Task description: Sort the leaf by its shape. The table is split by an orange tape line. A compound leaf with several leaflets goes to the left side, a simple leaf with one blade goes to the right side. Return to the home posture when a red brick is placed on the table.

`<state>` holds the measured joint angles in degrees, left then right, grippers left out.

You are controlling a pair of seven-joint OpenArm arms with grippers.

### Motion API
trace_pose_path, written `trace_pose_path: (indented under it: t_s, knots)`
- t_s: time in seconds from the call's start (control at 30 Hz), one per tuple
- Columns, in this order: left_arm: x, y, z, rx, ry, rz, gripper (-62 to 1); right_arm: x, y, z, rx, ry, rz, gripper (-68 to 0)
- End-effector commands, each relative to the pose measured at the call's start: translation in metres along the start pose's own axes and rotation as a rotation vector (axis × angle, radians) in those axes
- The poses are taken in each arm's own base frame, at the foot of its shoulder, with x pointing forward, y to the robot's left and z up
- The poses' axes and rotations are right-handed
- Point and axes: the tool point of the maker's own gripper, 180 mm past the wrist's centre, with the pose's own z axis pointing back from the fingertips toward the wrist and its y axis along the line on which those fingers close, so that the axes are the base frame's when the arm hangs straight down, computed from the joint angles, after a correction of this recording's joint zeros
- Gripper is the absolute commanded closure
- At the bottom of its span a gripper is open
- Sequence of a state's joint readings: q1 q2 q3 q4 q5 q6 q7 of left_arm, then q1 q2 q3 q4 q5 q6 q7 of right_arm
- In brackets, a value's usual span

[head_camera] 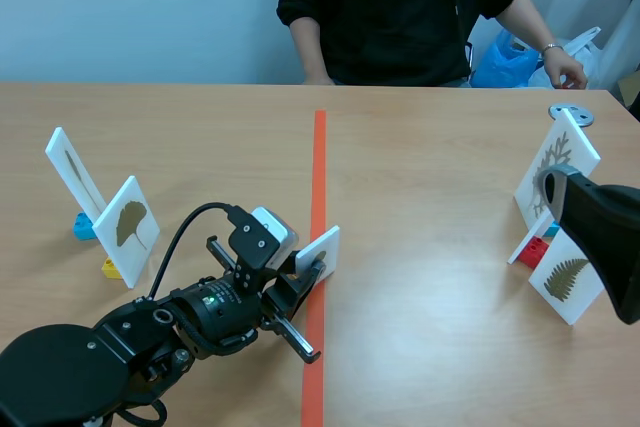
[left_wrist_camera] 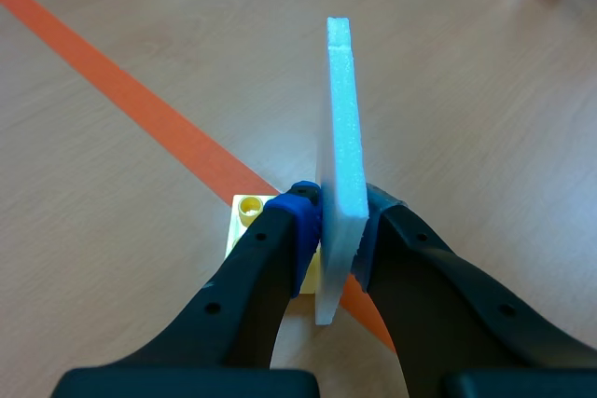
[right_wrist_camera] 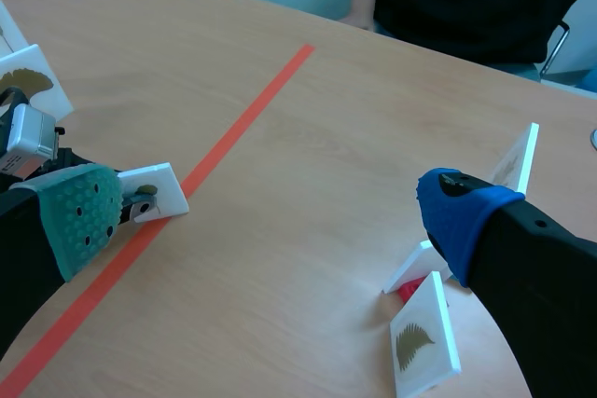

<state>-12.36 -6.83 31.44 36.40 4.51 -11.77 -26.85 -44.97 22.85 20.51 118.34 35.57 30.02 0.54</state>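
My left end effector (left_wrist_camera: pixel 340 230) is clamped on a white card (left_wrist_camera: pixel 340 118), one pad on each face. The card is upright and edge-on to my wrist camera. A yellow brick (left_wrist_camera: pixel 248 215) is at the card's foot, over the tape line (head_camera: pixel 318 167). In the scene view the card sits at 6 o'clock from the middle of the counter (head_camera: pixel 430 147), right on the line. Its leaf print is too small to tell the shape.

My right end effector (right_wrist_camera: pixel 270 216) is spread wide with nothing between the fingers, out at 3 o'clock. The fern card (right_wrist_camera: pixel 422 337) stands just beside it.

At 9 o'clock there are two cards, the ginkgo card (head_camera: pixel 128 227) and the thin-leaf card (head_camera: pixel 73 172). A person (head_camera: pixel 400 7) sits across at 12 o'clock.
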Motion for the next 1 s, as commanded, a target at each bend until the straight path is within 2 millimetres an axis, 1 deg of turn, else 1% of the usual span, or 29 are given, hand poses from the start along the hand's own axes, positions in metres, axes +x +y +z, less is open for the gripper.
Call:
trace_pose_path:
  t_s: [0.0, 0.07, 0.2, 0.4, 0.63, 0.77, 0.87, 0.97]
  knots:
    - [0.014, -0.001, -0.003, 0.003, -0.051, 0.005, -4.2, 0.008, 0.0, -0.001, 0.002, -0.029, 0.0, -67.9]
    - [0.015, -0.005, -0.001, -0.004, -0.055, 0.011, -4.2, 0.008, 0.0, -0.001, 0.002, -0.029, 0.0, -67.9]
    - [0.026, -0.013, 0.005, -0.018, -0.078, 0.048, -4.2, 0.008, -0.001, -0.001, -0.001, -0.029, 0.0, -67.9]
    - [0.053, -0.027, 0.019, -0.019, -0.093, 0.11, -4.2, 0.008, -0.001, -0.001, -0.001, -0.029, 0.0, -67.9]
    - [0.084, -0.043, 0.04, -0.021, -0.081, 0.116, -4.2, 0.008, -0.001, -0.001, -0.001, -0.029, 0.0, -67.9]
    - [0.098, -0.035, 0.053, 0.054, -0.09, 0.15, -4.2, 0.008, -0.001, -0.001, -0.001, -0.029, 0.0, -67.9]
    - [0.101, -0.024, 0.065, 0.123, -0.079, 0.16, -4.2, 0.008, -0.001, -0.001, -0.001, -0.029, 0.0, -67.9]
    - [0.106, -0.015, 0.078, 0.175, -0.077, 0.21, -4.2, 0.008, -0.001, -0.001, -0.001, -0.029, 0.0, -67.9]
